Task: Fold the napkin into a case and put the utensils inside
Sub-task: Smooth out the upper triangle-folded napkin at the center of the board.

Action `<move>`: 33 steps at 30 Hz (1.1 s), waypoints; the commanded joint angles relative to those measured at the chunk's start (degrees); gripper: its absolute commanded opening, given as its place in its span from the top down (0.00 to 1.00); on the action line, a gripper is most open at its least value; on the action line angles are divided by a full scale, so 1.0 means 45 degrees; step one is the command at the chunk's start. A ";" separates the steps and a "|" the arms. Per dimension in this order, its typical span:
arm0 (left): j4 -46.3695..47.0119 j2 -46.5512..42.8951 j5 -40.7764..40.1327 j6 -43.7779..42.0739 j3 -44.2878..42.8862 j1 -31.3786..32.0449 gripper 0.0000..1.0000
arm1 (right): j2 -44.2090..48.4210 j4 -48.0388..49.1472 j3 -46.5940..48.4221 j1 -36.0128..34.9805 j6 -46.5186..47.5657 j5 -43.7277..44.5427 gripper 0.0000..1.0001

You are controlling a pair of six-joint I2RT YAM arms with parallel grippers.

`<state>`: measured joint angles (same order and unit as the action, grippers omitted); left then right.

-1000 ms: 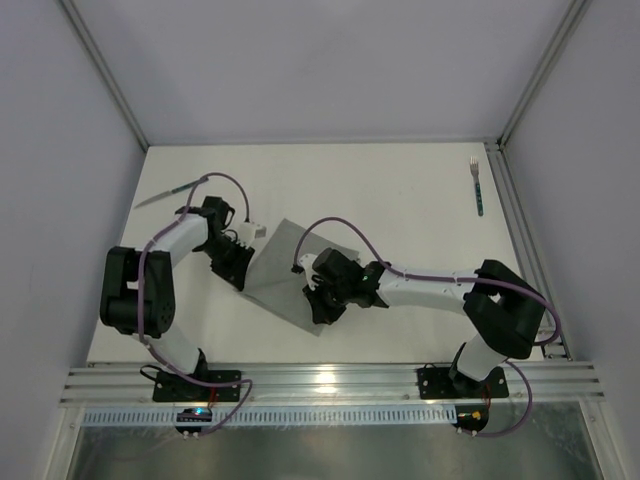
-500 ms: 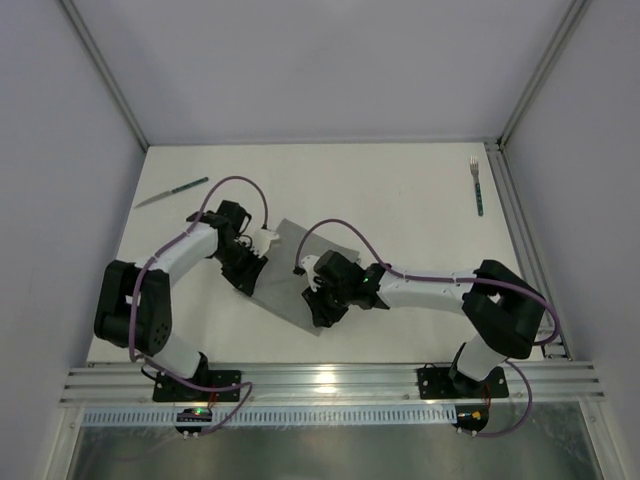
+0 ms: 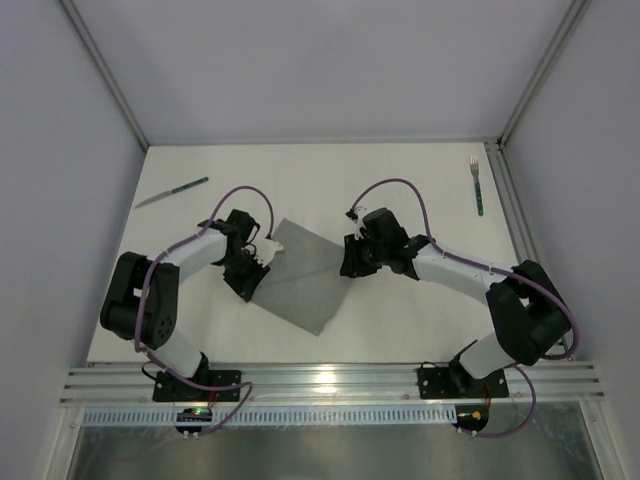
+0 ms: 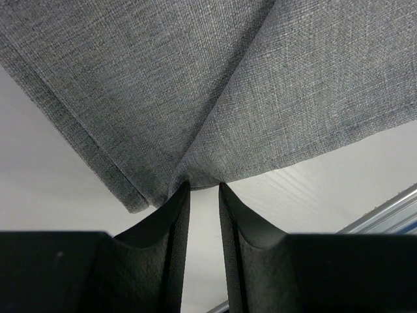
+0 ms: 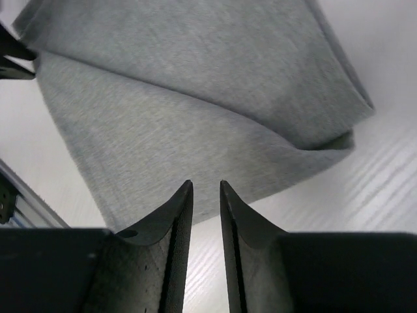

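Note:
The grey napkin (image 3: 305, 280) lies folded over itself in the middle of the table, one layer slanting across the other (image 4: 260, 85) (image 5: 182, 98). My left gripper (image 3: 260, 270) (image 4: 203, 186) is at its left edge, jaws a narrow gap apart, tips touching the cloth's border with only bare table between them. My right gripper (image 3: 349, 264) (image 5: 206, 184) hovers at the napkin's right edge, open a little and holding nothing. The knife (image 3: 172, 192) lies at the far left and the fork (image 3: 477, 186) at the far right, both away from the grippers.
A metal rail (image 3: 330, 380) runs along the near edge by the arm bases. Frame posts and pale walls close in the white table (image 3: 420, 190) on three sides.
My right gripper has opened, let go of the napkin and drawn back up to its right edge. My left gripper has moved only slightly at the napkin's left edge.

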<state>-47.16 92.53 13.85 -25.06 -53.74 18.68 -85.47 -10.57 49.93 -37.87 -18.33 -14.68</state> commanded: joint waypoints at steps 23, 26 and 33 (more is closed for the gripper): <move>0.0655 -0.0504 -0.0713 0.0178 0.0652 0.0049 0.79 | -0.1806 0.1760 0.0115 0.2086 -0.2567 0.0410 0.83; 0.0772 -0.0387 -0.1045 0.0159 0.0730 0.0088 0.88 | -0.2040 0.2502 0.0037 0.2671 -0.3036 0.0060 0.96; 0.1143 -0.0348 -0.1202 0.0119 0.1120 0.0205 0.92 | -0.3076 0.3305 0.0603 0.2790 -0.3056 -0.0722 0.97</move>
<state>-44.38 91.09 10.28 -24.25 -50.98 19.25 -98.26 -0.10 49.91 -25.30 -31.38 -15.90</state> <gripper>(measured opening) 0.085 0.038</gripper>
